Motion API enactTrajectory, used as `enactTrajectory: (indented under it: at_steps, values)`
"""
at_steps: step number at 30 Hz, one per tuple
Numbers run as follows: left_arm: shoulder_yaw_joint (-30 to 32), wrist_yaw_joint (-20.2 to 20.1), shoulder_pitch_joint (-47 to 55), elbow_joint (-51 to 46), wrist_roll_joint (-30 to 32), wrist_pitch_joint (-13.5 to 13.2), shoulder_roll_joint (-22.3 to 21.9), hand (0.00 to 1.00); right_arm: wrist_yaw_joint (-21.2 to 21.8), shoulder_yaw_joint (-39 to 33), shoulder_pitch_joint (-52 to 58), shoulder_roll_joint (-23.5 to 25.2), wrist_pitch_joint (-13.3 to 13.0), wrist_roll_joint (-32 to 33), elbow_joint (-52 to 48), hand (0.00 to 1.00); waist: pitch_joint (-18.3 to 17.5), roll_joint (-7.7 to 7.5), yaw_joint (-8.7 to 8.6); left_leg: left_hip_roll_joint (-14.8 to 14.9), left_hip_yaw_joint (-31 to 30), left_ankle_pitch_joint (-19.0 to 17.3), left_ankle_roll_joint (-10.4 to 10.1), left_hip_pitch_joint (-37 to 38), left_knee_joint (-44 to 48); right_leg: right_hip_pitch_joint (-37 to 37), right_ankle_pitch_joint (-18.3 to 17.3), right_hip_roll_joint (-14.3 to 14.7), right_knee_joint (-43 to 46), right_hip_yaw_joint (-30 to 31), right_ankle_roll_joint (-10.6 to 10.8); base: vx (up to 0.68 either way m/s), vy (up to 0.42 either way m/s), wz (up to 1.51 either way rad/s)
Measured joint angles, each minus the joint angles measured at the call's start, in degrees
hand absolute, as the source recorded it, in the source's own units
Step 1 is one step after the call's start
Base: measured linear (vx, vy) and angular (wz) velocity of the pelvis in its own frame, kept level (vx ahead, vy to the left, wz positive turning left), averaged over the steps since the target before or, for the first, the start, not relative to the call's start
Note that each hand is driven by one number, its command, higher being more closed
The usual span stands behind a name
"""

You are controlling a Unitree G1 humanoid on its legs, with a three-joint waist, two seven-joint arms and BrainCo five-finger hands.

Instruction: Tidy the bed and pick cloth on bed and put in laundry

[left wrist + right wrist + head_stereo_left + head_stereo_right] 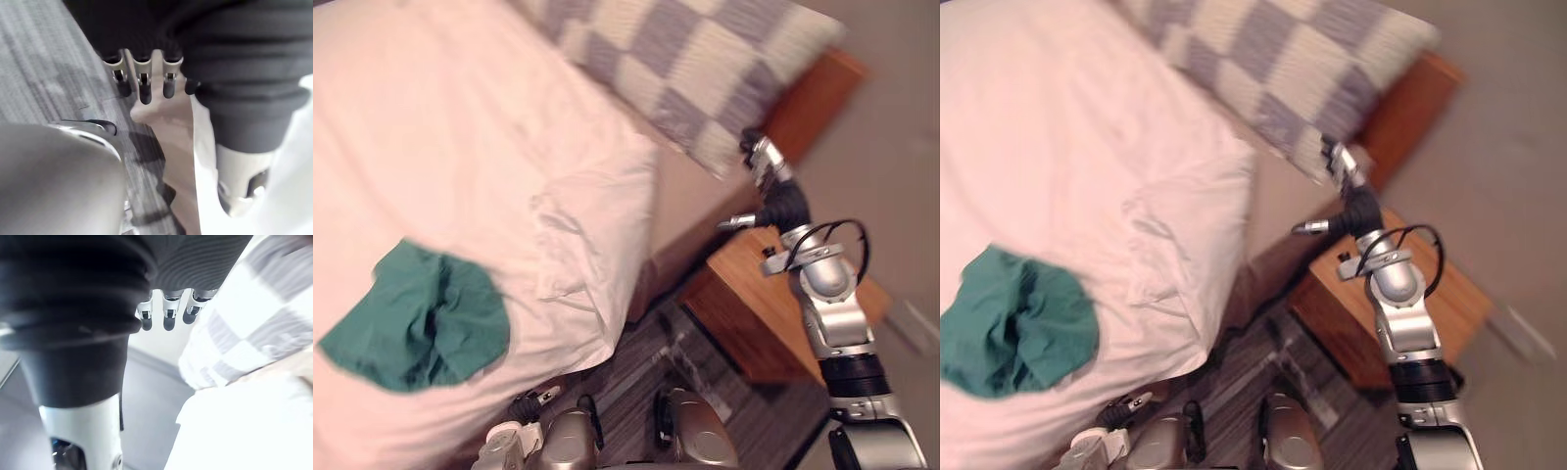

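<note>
1. The green cloth (416,318) lies crumpled on the near left part of the bed (431,137), on top of the white cover and a little in from its near edge. Neither hand touches it.
2. To its right the white cover bunches into a rumpled fold (592,225) at the bed's right edge. That wants smoothing at some point.
3. The left hand (530,399) hangs low by the near edge of the bed, below and right of the cloth. Its fingers (145,90) are spread wide and empty.
4. The right hand (771,176) is raised on the far right, just beside the near corner of the checked pillow (675,54). Its fingers (167,316) are spread wide and grip nothing. I cannot tell whether they touch the pillow.
5. I'd say the step in hand is reaching for that rumpled cover to grasp it; the pillow lies askew with its corner resting on the mattress, clear of the wooden nightstand (749,294).
6. To do it well:
   - Take the rumpled fold with fingers and thumb rather than prodding it.
   - Draw it back onto the mattress towards the wooden headboard (813,98).
   - Keep the forearm from knocking the nightstand.
7. After that the left hand is better placed for the cloth. It should rise over the edge and close on the thick middle of the heap, so that no tail drags.
</note>
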Motion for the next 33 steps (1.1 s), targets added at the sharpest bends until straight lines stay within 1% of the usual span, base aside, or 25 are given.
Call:
enactTrajectory:
  at_steps: [1,2,3,4,5,6,7,8,9,10,11,12,13,14,15,16,18,20,22,25,27,30,31,32,33]
  values:
    - [-0.2,-0.4,1.0,-0.6,-0.2,0.2,-0.4,0.00,0.0,0.8,-1.8,-0.3,0.2,-0.4,1.6,0.00,-0.6,1.12,0.16,1.3,0.7,0.6,-0.9,-0.9,-0.2,0.8,0.1,0.7,-1.5,-2.0,-0.3,0.24,-0.404,1.27]
    - [0.0,-0.7,2.6,-1.5,-1.7,0.8,-1.5,0.00,0.1,3.1,-6.1,-1.2,0.3,-0.7,4.1,0.00,-0.3,3.38,1.48,3.8,0.9,1.2,-1.6,-0.4,-3.0,1.9,0.6,2.4,-3.7,-4.7,-1.2,0.17,-0.329,0.75]
    - [1.3,-1.4,3.2,-1.6,-2.9,1.5,-2.0,0.00,0.2,4.7,-9.1,-1.2,0.2,-2.2,5.6,0.00,0.1,3.95,2.85,4.6,1.0,3.0,-2.3,0.5,-6.1,2.0,0.8,2.9,-4.1,-5.4,-1.9,0.13,-0.269,0.47]
    - [1.9,-1.4,3.5,-1.6,-3.6,1.9,-2.3,0.00,0.4,5.8,-10.8,-1.2,0.2,-3.0,6.6,0.00,0.3,4.26,3.18,4.9,0.9,3.9,-2.6,1.1,-7.6,2.0,0.8,3.1,-4.1,-6.0,-2.1,0.09,-0.232,0.39]
    - [2.2,-1.5,3.8,-1.7,-5.0,2.3,-2.7,0.00,0.6,7.7,-13.6,-1.1,0.2,-5.5,8.7,0.00,0.7,5.02,3.37,5.4,1.0,5.5,-3.1,1.7,-9.8,2.7,0.6,3.1,-4.4,-7.7,-2.8,0.06,-0.163,0.63]
    - [2.8,-1.9,4.0,-2.0,-5.6,2.3,-2.8,0.00,0.7,9.6,-16.0,-0.9,0.4,-8.3,11.5,0.00,1.0,5.47,3.52,5.7,1.4,6.8,-3.2,1.5,-11.2,2.9,0.1,2.9,-4.5,-9.6,-4.1,0.07,-0.186,0.66]
    - [3.4,-2.1,4.0,-2.2,-5.5,2.3,-2.9,0.00,0.8,10.1,-16.6,-0.8,0.6,-9.1,12.4,0.00,1.1,5.56,3.56,6.0,1.8,7.2,-3.0,1.2,-11.3,3.0,-0.1,2.7,-4.6,-10.2,-4.6,0.02,-0.136,0.76]
    - [4.8,-2.9,4.0,-2.5,-5.5,2.1,-3.1,0.00,1.5,10.6,-17.5,-0.6,1.8,-9.7,15.0,0.00,1.7,6.20,3.48,6.3,4.5,8.0,-2.2,-0.1,-11.2,3.8,-0.4,2.1,-5.3,-12.6,-5.4,-0.04,-0.045,0.89]
    - [6.2,-3.7,4.1,-2.9,-5.4,1.7,-3.4,0.00,2.2,10.5,-17.5,-0.6,3.3,-11.2,17.5,0.00,2.0,6.55,3.18,6.8,8.9,7.5,1.2,-0.5,-10.9,4.4,-0.6,1.0,-5.6,-15.3,-6.0,-0.05,-0.027,1.12]
    - [6.9,-4.3,4.0,-3.1,-5.1,1.5,-3.4,0.00,2.8,10.5,-17.4,-0.6,4.5,-12.4,19.8,0.00,2.5,6.72,2.93,9.3,15.7,7.5,4.0,-0.9,-9.3,4.7,-0.6,0.1,-5.6,-17.1,-6.3,-0.09,0.017,1.11]
    - [6.9,-5.2,4.0,-3.3,-4.2,1.4,-3.4,0.00,3.4,10.5,-17.5,-1.0,5.4,-15.6,22.7,0.00,2.9,7.02,2.83,12.1,22.3,7.2,5.6,-1.9,-6.0,4.4,-1.1,-1.5,-5.0,-19.1,-7.0,-0.09,0.064,1.06]
    - [6.4,-6.4,4.0,-3.5,-3.1,1.3,-3.6,0.00,3.9,10.8,-17.5,-1.6,5.5,-20.9,26.9,1.00,3.8,7.07,2.53,13.2,24.7,7.4,5.8,-2.6,-1.8,3.0,-1.7,-4.1,-3.8,-20.4,-6.3,-0.13,0.137,0.84]
    - [6.4,-6.8,4.1,-3.5,-3.0,1.2,-3.8,0.00,3.9,11.3,-17.5,-1.8,5.5,-22.6,28.8,1.00,3.9,7.24,2.53,13.0,24.9,7.7,5.5,-2.6,-1.1,2.0,-2.0,-4.8,-3.0,-20.4,-5.7,-0.12,0.205,0.62]
    - [5.9,-7.0,4.4,-3.6,-3.0,0.9,-4.6,0.00,3.9,13.2,-17.7,-2.9,5.8,-25.7,32.7,1.00,4.2,9.03,2.54,13.0,23.8,8.3,2.5,-1.3,-4.6,0.0,-1.9,-5.6,-1.8,-20.6,-4.2,-0.09,0.295,0.45]
    - [4.8,-7.0,4.0,-3.9,-3.2,0.7,-4.8,0.00,3.5,13.7,-18.0,-3.3,5.8,-27.6,36.3,1.00,5.3,10.08,2.48,12.1,23.5,7.4,-0.7,-0.9,-8.5,-0.7,-1.0,-6.0,-2.1,-21.0,-3.0,-0.05,0.283,0.47]
    - [3.8,-6.9,3.7,-4.1,-3.2,0.5,-4.3,0.00,2.4,13.8,-18.7,-3.2,5.7,-27.6,39.4,1.00,6.4,9.65,2.63,11.1,23.5,8.3,-3.4,-0.9,-10.2,-1.1,-0.1,-6.7,-2.7,-21.2,-2.4,-0.03,0.250,0.33]
    - [2.5,-6.9,2.8,-3.6,-3.3,0.6,-3.8,0.00,0.3,13.9,-22.1,-3.2,5.8,-29.4,44.3,1.00,7.8,8.88,3.72,9.2,23.8,8.9,-3.0,-1.2,-11.3,-1.1,2.1,-8.0,-5.0,-21.2,-1.8,-0.04,0.190,0.08]
    - [0.7,-7.1,2.6,-3.5,-3.2,0.7,-3.6,0.00,0.3,14.9,-26.7,-4.7,6.3,-29.8,49.5,1.00,7.8,8.88,3.90,7.6,23.8,9.5,-2.2,-1.7,-12.6,-0.8,4.1,-8.8,-7.9,-21.3,-1.2,-0.03,0.156,0.09]
    - [-1.8,-7.7,1.4,-3.4,-2.7,0.4,-2.9,0.00,0.4,14.9,-29.8,-7.1,6.1,-29.4,52.0,1.00,7.9,9.09,3.90,5.2,23.1,12.0,-1.7,-1.7,-16.9,-1.1,5.7,-9.8,-10.2,-22.2,-0.8,-0.02,0.109,0.19]
    - [-3.7,-7.9,-0.3,-3.5,-2.5,0.4,-2.9,0.00,0.4,14.8,-30.6,-8.7,5.5,-26.4,52.3,1.00,8.0,9.28,3.70,4.5,22.9,14.1,-1.7,-1.5,-20.1,-1.4,6.0,-10.0,-10.8,-22.9,-0.6,-0.01,0.052,0.17]
    - [-3.8,-8.0,-0.5,-4.2,-1.9,0.2,-2.9,0.00,0.1,14.7,-30.0,-8.7,5.1,-23.1,52.0,1.00,8.0,9.28,3.03,4.6,22.8,14.5,-1.8,-1.1,-20.6,-1.1,6.0,-9.8,-10.8,-23.2,-0.6,0.03,-0.005,0.06]
    - [-4.4,-8.1,-0.3,-6.1,-0.9,0.3,-3.0,0.00,-1.6,11.8,-23.3,-8.1,4.4,-16.4,45.7,1.00,8.0,9.38,2.36,4.6,23.1,14.5,-1.8,1.9,-21.4,1.5,6.0,-9.6,-11.4,-23.1,-0.6,0.06,-0.003,-0.08]
    - [-4.7,-8.3,-0.5,-7.1,-0.3,0.6,-3.0,0.00,-2.7,9.2,-18.4,-7.4,3.8,-13.8,41.6,1.00,7.9,9.26,2.09,4.6,23.3,14.5,-1.8,2.9,-21.9,2.4,6.0,-9.5,-11.9,-22.9,-0.6,0.04,0.006,-0.15]
    - [-4.7,-8.8,-0.5,-8.0,0.3,0.7,-3.0,0.00,-3.5,5.1,-13.5,-5.5,3.5,-11.5,36.4,1.00,7.7,8.83,1.69,4.7,23.7,14.5,-1.9,3.7,-22.4,2.7,6.0,-9.3,-12.3,-22.6,-0.6,0.04,0.007,-0.17]
    - [-4.6,-9.1,-0.5,-8.9,0.7,1.3,-3.1,0.00,-4.3,0.6,-6.7,-2.3,3.5,-8.6,30.1,1.00,7.1,8.10,0.73,4.8,24.5,14.4,-1.9,3.7,-22.4,2.8,6.2,-9.0,-12.9,-22.2,-0.7,0.03,0.006,-0.19]
